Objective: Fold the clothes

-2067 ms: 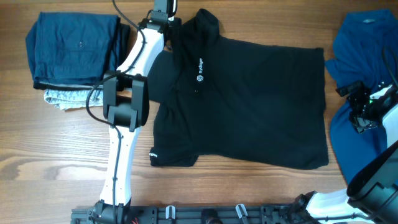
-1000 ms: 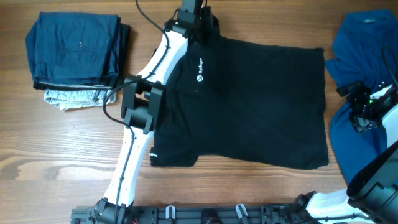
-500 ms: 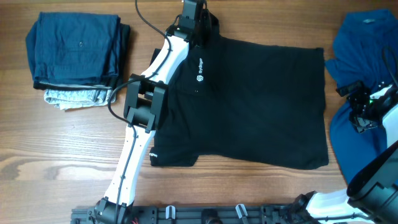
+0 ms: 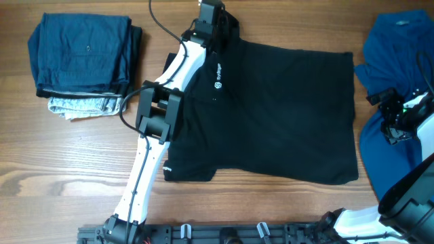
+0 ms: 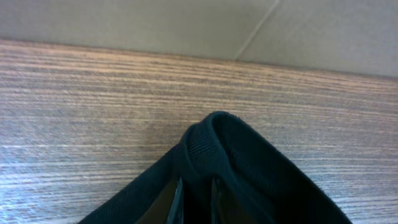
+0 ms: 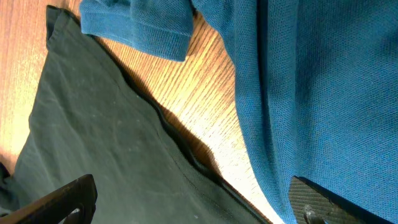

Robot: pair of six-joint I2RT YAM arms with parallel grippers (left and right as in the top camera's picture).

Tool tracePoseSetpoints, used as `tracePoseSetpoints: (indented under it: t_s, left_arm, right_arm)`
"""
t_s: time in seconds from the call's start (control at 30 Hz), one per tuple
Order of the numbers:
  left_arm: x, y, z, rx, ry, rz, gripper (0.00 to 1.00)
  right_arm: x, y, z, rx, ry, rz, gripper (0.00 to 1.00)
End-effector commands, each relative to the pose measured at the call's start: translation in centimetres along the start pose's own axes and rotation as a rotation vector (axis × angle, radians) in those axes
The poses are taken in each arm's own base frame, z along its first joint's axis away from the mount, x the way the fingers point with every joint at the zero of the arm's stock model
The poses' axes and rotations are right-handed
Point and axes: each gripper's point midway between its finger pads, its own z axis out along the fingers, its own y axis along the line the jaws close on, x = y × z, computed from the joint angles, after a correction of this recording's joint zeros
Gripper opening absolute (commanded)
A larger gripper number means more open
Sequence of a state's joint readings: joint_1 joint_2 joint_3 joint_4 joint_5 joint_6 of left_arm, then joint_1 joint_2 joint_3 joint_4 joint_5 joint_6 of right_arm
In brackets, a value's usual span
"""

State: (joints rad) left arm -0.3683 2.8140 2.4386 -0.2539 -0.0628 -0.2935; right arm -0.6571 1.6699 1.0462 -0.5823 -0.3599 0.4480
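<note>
Clamping a sleeve (image 5: 214,134) of the polo (image 4: 271,108) at the tabletop (image 4: 68,169)'s far edge, the left gripper (image 4: 215,24) tents it. The right gripper (image 6: 193,202), jaws apart, hangs beside the blue shirt (image 4: 393,41).

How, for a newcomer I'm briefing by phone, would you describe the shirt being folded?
On the wooden table, between a folded dark blue stack at left and a bright blue shirt at right, lies the black polo shirt. It alone is black, with white chest lettering.
</note>
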Motion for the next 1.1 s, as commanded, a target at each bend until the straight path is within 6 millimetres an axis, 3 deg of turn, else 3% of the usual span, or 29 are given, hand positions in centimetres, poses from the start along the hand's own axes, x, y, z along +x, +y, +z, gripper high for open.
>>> tracePoseSetpoints:
  t_s: [0.0,0.2,0.27,0.3,0.37,0.47,0.57,0.63,0.87,0.97,1.07]
  left_arm:
    - [-6.0,0.6,-3.0,-0.009,-0.102,0.005,0.15]
    - [-6.2,4.0,-3.0,-0.057,-0.074,-0.019,0.15]
    - [-5.4,3.5,-2.9,-0.006,-0.033,-0.024,0.19]
    - [-4.8,2.7,-2.9,0.027,-0.008,-0.021,0.26]
    - [-3.9,1.8,-3.1,0.041,0.026,-0.009,0.52]
    - [-3.5,1.0,-4.7,0.036,0.086,0.102,0.72]
    - [-5.5,-0.1,-8.2,0.056,0.113,0.105,0.59]
    - [-5.7,-0.5,-9.2,0.056,0.127,0.109,0.54]
    - [-0.8,-2.3,-7.6,0.060,0.228,0.194,0.34]
    - [1.1,-3.1,-6.7,0.068,0.252,0.259,0.41]
    - [1.1,-2.3,-6.2,-0.013,0.231,0.277,0.40]
  right_arm:
    - [-0.4,0.8,-0.4,-0.024,-0.012,-0.008,0.99]
    - [-0.4,0.8,-0.4,-0.024,-0.011,-0.008,0.99]
    - [-0.4,0.8,-0.4,-0.024,-0.012,-0.008,0.99]
    - [-0.4,0.8,-0.4,-0.024,-0.011,-0.008,0.99]
    - [-0.4,0.8,-0.4,-0.024,-0.012,-0.008,0.99]
    - [-0.4,0.8,-0.4,-0.024,-0.011,-0.007,0.99]
    - [-0.4,0.8,-0.4,-0.024,-0.012,-0.007,1.00]
    - [-0.4,0.8,-0.4,-0.024,-0.012,-0.008,0.99]
    - [-0.4,0.8,-0.4,-0.024,-0.012,-0.008,0.99]
    - [-0.4,0.8,-0.4,-0.024,-0.012,-0.007,0.99]
    - [-0.4,0.8,-0.4,-0.024,-0.012,-0.008,1.00]
